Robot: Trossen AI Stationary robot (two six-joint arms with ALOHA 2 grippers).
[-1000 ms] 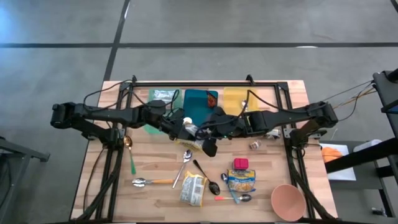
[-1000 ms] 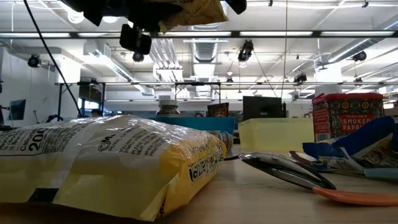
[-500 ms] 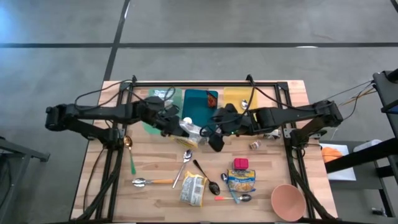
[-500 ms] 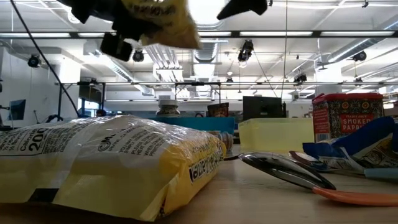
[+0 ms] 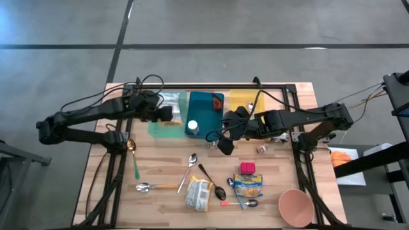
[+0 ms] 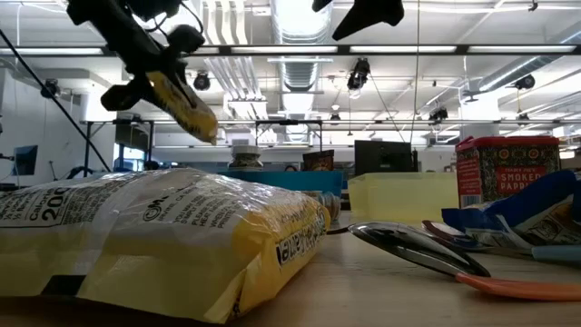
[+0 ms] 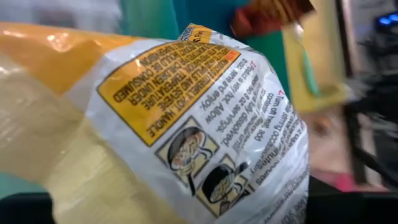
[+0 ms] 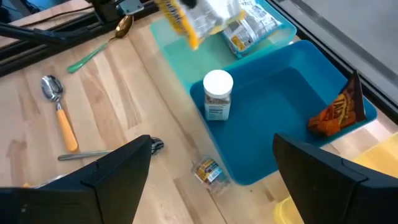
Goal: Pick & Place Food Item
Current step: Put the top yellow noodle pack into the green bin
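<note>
Left hand [image 5: 167, 114] holds yellow packet [image 6: 184, 102] tilted, long axis slanting downward.

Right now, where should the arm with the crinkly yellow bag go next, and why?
Probably lower it a bit and let go. The left gripper holds the yellow and white plastic snack packet in the air over the light green tray, where another packet already lies. The right gripper is open, empty and off to the side, so nothing seems to be in the way.
</note>
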